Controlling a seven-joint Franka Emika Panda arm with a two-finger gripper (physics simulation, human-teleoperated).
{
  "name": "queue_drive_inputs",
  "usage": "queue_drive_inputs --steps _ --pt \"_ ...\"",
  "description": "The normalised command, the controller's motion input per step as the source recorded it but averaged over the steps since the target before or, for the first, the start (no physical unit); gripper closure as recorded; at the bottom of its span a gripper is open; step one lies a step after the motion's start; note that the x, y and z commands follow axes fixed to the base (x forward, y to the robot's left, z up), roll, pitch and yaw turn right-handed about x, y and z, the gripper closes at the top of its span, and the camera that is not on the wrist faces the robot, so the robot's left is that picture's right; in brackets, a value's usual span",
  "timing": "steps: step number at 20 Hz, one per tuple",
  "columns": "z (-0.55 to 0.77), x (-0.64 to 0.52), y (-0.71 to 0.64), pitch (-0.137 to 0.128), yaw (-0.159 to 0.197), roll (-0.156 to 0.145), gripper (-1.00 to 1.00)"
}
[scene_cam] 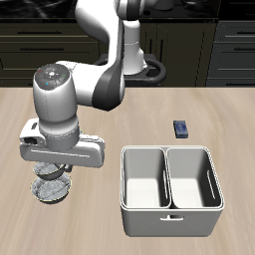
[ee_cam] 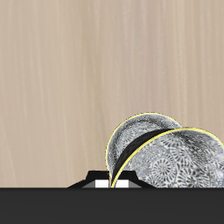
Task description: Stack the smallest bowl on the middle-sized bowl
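Honestly my gripper (scene_cam: 53, 175) sits right over a grey speckled bowl (scene_cam: 51, 185) near the table's front edge, well apart from the grey two-compartment bin (scene_cam: 170, 189). My fingers are pinching the rim of another bowl. Which bowl this is, no idea. Looks rigid, light, probably slick glaze, so I'd pinch the rim (ee_cam: 131, 149) wall.

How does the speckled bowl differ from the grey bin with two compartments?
The speckled bowl is round; the bin is rectangular. The bowl has a speckled pattern; the bin is plain. The bowl is a single hollow and much smaller; the bin is divided in two. Both are grey and open upward.
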Motion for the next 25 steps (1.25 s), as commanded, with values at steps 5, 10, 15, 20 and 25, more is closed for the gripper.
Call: queue_drive_inputs --steps 5,10,15,20,25 --pt "-0.32 0.01 0.0 0.035 -0.006 -0.013 1.0" --pt "-0.37 -0.01 -0.17 0.048 0.006 -0.033 1.0" --pt "-0.45 -0.09 -0.07 0.132 0.032 -0.061 -1.0" --pt "-0.15 -0.17 0.17 0.057 0.043 0.019 -1.0" --pt "0.13 -0.09 0.07 -0.004 0.021 0.022 -1.0"
